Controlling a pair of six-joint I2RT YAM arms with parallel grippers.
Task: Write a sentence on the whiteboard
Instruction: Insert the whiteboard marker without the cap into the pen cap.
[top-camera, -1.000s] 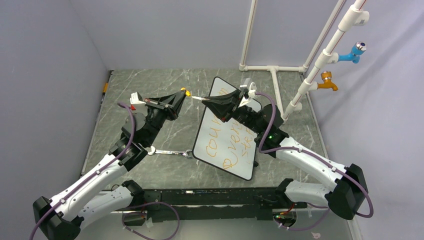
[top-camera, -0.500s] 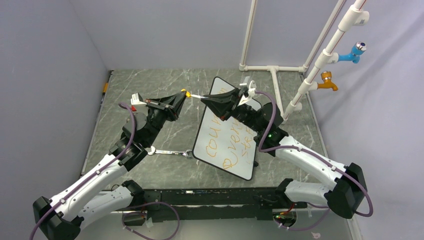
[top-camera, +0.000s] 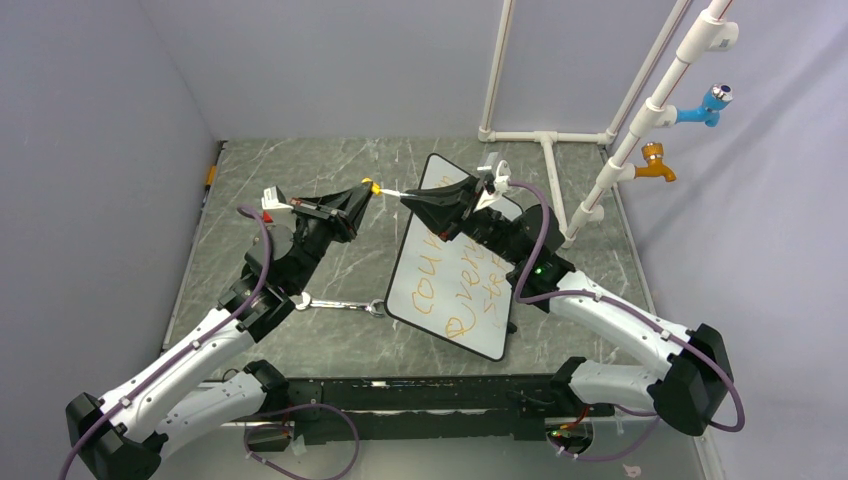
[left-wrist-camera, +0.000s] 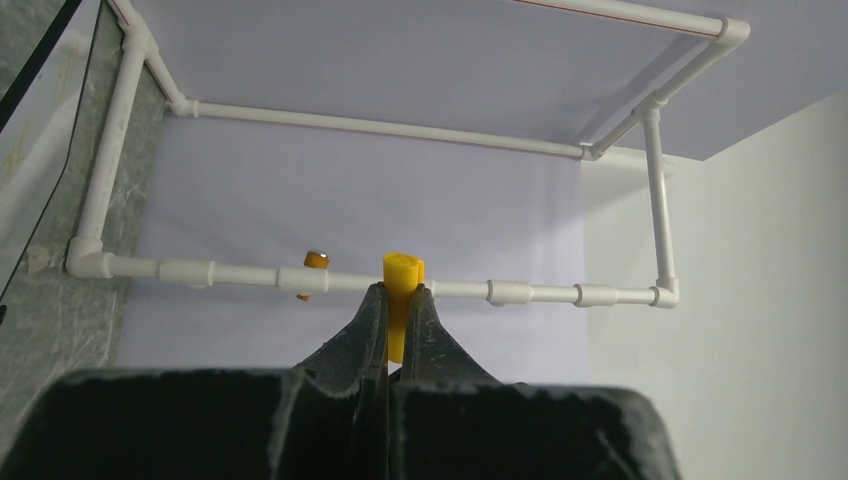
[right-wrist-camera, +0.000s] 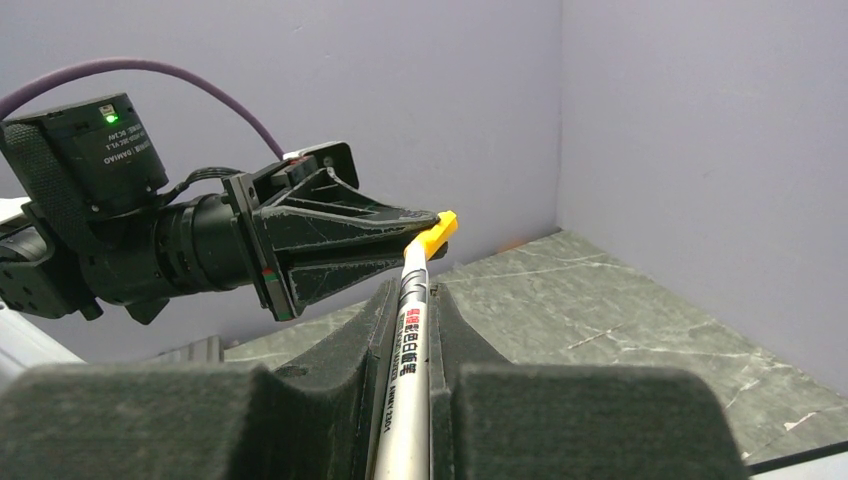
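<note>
Yellow cap (left-wrist-camera: 403, 275), clamped in left fingers (left-wrist-camera: 362, 335), is best held steady as the marker (right-wrist-camera: 410, 340), clamped in right fingers (right-wrist-camera: 355, 350), is pressed straight in.

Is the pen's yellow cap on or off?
On, it seems: the yellow cap covers the pen's tip; no nib shows. Fully pushed on, cannot tell.

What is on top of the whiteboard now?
Orange handwriting fills the lower half of the whiteboard; the right arm hides only some of the upper part, so some writing there can be seen.
</note>
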